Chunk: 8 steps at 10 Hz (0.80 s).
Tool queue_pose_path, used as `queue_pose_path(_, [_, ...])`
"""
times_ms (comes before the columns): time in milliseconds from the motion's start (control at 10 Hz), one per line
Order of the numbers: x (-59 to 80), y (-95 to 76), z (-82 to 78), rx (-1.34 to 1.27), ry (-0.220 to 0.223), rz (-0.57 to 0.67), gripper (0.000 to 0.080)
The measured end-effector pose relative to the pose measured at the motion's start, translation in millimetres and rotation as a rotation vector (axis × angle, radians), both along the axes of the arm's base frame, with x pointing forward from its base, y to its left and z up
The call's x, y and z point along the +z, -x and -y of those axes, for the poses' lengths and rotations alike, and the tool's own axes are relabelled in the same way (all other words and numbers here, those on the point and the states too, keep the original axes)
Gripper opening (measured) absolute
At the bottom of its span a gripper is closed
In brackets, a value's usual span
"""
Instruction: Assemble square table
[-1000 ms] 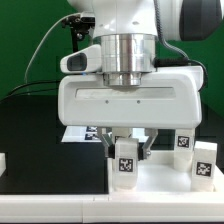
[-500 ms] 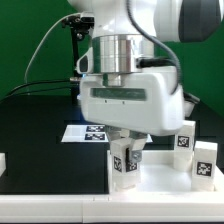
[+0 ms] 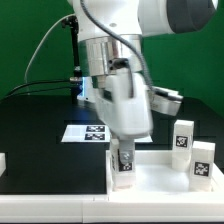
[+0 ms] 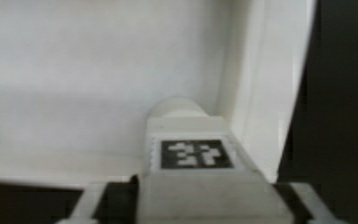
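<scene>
The square table's white slab (image 3: 165,186) lies at the front of the black table, rim up. A short white leg with a tag (image 3: 124,170) stands upright in the slab's corner nearest the exterior view's left. My gripper (image 3: 124,154) comes down from above and is shut on this leg. In the wrist view the leg (image 4: 199,152) fills the middle, with a finger (image 4: 112,203) pressed against each side and the slab (image 4: 78,90) behind it. Two more tagged legs (image 3: 182,137) (image 3: 203,164) stand at the exterior view's right.
The marker board (image 3: 82,132) lies flat on the black table behind the slab. A plain white border bar (image 3: 3,160) shows at the exterior view's left edge. The arm's large white wrist (image 3: 115,70) hangs over the middle of the scene.
The wrist has turned about its vertical axis, from broadside to edge-on in the exterior view. The gripper stays on the same upright leg at the slab's corner.
</scene>
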<state>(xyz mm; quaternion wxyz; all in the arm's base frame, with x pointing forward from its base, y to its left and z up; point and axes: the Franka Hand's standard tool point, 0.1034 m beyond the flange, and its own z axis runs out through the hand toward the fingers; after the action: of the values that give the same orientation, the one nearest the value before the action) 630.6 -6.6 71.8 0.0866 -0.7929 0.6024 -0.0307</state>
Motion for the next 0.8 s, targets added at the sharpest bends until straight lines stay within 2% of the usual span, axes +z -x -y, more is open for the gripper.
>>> queue_pose_path(100, [0.3,1.8,-4.3,0.259,0.044,0.005,0.0447])
queue_pose_path(200, [1.6,3.2,-4.5,0.467,0.053,0.017,0.0447])
queue_pose_path(300, [2.0,4.0,-0.4,0.524,0.053,0.017,0.0581])
queue_pose_path(400, [1.2,3.8,0.8,0.583,0.071,0.020,0.0640])
queue_pose_path(600, [1.1,4.1,3.1,0.678,0.092,0.023,0.0648])
queue_pose_path(700, [2.1,3.4,5.3,0.837,0.118,0.033,0.0648])
queue_pose_path(800, [5.8,0.3,4.8,1.106,0.137,0.050,0.0649])
